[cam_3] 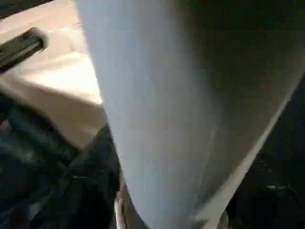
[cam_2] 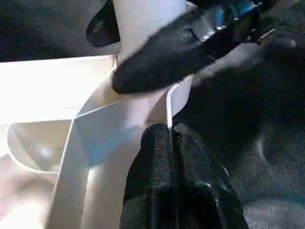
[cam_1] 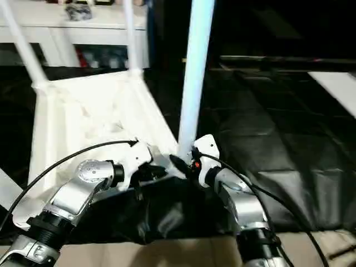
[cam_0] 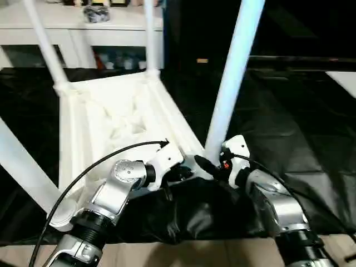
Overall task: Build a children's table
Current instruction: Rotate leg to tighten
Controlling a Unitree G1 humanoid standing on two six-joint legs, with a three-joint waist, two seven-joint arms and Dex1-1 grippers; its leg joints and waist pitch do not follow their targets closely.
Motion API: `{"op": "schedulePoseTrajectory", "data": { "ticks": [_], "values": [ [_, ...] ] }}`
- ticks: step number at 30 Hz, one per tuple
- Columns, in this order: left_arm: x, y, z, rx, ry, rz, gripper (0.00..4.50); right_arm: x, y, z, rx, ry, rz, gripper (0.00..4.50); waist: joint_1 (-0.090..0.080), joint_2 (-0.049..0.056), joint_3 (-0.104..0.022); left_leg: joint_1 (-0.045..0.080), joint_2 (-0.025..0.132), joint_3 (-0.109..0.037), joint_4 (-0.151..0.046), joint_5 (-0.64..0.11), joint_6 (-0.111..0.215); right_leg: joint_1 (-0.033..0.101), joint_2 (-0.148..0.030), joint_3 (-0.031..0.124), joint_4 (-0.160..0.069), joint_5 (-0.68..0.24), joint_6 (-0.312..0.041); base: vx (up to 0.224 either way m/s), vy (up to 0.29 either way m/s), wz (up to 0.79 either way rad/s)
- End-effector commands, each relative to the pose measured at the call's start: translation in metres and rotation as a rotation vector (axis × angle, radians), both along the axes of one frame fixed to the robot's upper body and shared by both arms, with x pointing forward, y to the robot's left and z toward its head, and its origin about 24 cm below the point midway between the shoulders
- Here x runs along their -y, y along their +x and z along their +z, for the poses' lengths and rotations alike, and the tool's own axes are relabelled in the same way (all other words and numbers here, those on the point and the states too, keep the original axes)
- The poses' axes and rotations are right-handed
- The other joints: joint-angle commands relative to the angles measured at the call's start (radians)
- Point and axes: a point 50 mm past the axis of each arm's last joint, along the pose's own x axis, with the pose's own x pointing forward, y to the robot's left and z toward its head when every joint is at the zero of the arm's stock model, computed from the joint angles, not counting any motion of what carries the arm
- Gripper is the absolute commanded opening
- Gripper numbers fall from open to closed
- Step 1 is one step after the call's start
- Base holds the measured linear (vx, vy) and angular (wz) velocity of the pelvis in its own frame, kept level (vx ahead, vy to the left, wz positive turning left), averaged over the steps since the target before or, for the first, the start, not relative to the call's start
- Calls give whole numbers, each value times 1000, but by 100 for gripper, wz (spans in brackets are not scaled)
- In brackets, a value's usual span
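The small white plastic children's table (cam_0: 111, 119) lies upside down on the black sheet (cam_0: 289, 139). At six o'clock, the left gripper (cam_2: 169, 143) pinches its rim; the right gripper (cam_0: 207, 166) seems open around the leg (cam_0: 231, 83).

The children's table (cam_0: 119, 114) looks like smooth white plastic (slightly glossy); the black sheet (cam_0: 289, 144) under it is shiny, crinkled film; forearms (cam_0: 278, 208) brushed silver metal.

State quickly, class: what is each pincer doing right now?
Left pincer: shut, pinching the table's rim.
Right pincer: at the base of the near leg; open or gripping cannot be told.
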Motion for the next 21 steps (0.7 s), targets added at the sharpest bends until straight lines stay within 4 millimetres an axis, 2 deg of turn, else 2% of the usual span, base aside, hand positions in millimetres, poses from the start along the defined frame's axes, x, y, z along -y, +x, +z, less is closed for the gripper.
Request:
{"op": "schedulePoseTrajectory", "data": {
  "ticks": [1,2,3,4,6,7,9,10,12,13,15,17,18,19,20,21],
  "values": [
    [13,-4,5,15,-22,-130,0,-2,-13,-4,-45,0,148,304,5,1,-50,4,-2,15,-66,-355,31,33,-9,26,-71,-272,-183,59,-14,11],
    [13,-4,5,14,-20,-134,0,0,-14,-4,-44,-1,150,304,12,2,-55,1,-2,16,-63,-313,40,40,-11,26,-65,-225,-195,65,-10,8],
    [7,-6,5,7,-8,-189,0,30,-18,5,-36,-9,170,304,20,6,-60,2,1,17,-58,-259,50,43,-10,27,-55,-145,-214,65,-10,8],
    [4,-8,5,1,-1,-219,0,47,-20,13,-33,-4,173,304,30,5,-63,2,1,18,-51,-218,71,48,-6,26,-47,-66,-235,68,-2,6],
    [0,-9,5,-13,1,-238,0,65,-23,22,-33,11,173,304,42,4,-68,0,-1,21,-43,-154,102,51,-7,26,-33,42,-274,60,12,5],
    [-2,-9,5,-18,-2,-254,0,72,-24,27,-31,15,181,304,43,4,-69,-5,-3,20,-41,-137,115,56,-7,25,-29,66,-282,0,0,0],
    [-4,-10,6,-27,-5,-274,0,83,-28,34,-27,17,193,304,52,6,-71,-10,0,20,-35,-99,135,57,-10,21,-25,80,-293,0,0,0],
    [-4,-12,7,-30,-12,-293,0,90,-29,37,-28,15,195,304,54,7,-70,-10,1,20,-35,-100,135,56,-11,21,-25,67,-294,0,0,0],
    [-6,-15,8,-39,-26,-329,0,107,-34,44,-35,6,194,304,61,8,-64,-6,3,23,-39,-166,117,53,-15,20,-35,-51,-283,0,0,0],
    [-6,-15,8,-39,-27,-329,0,107,-34,44,-35,6,193,304,60,8,-63,-7,4,23,-41,-187,113,53,-15,20,-38,-81,-277,0,0,0],
    [-7,-20,8,-61,-28,-378,0,121,-32,49,-27,-4,123,304,65,11,-60,-5,6,21,-46,-232,83,51,-19,21,-45,-171,-253,0,0,0],
    [-7,-22,8,-63,-31,-387,0,126,-29,51,-17,2,79,304,64,9,-58,-5,5,22,-48,-247,68,48,-19,21,-49,-207,-240,0,0,0],
    [-7,-22,8,-64,-30,-386,0,128,-26,51,-12,3,40,304,65,19,-58,0,4,21,-47,-264,59,44,-18,21,-52,-226,-237,0,0,0],
    [-7,-23,8,-65,-27,-383,0,129,-23,50,-5,2,11,304,63,18,-58,0,5,22,-48,-268,55,43,-17,21,-53,-229,-235,0,0,0],
    [-7,-23,7,-67,-26,-385,0,127,-18,48,0,4,-47,304,61,22,-58,-4,2,19,-50,-265,47,47,-17,20,-52,-233,-231,0,0,0],
    [-8,-24,7,-76,-27,-385,0,126,-15,47,3,6,-83,304,57,17,-58,-4,-1,21,-49,-266,40,45,-18,20,-55,-247,-223,0,0,0]
  ]
}}
